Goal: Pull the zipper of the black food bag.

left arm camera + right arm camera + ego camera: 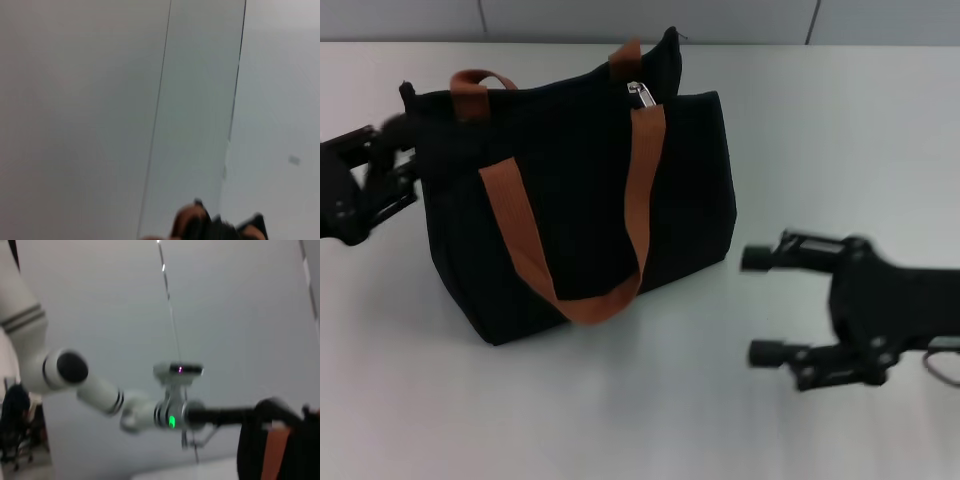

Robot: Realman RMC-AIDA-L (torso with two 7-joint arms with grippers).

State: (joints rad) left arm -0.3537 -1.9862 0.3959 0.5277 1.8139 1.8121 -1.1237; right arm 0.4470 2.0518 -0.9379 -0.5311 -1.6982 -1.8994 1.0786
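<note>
The black food bag point(580, 190) stands upright on the white table, left of centre in the head view, with two rust-orange strap handles point(640, 170). The silver zipper pull point(640, 93) lies at the top edge near the bag's right end. My left gripper point(398, 165) is at the bag's left end, right against the fabric. My right gripper point(761, 305) is open and empty, low over the table to the right of the bag and apart from it. The right wrist view shows an edge of the bag point(260, 450). The left wrist view shows a sliver of its top point(220, 231).
The white table point(620, 400) extends in front of and to the right of the bag. A grey panelled wall point(650, 18) runs behind it. The right wrist view shows my white left arm point(95, 385) reaching to the bag.
</note>
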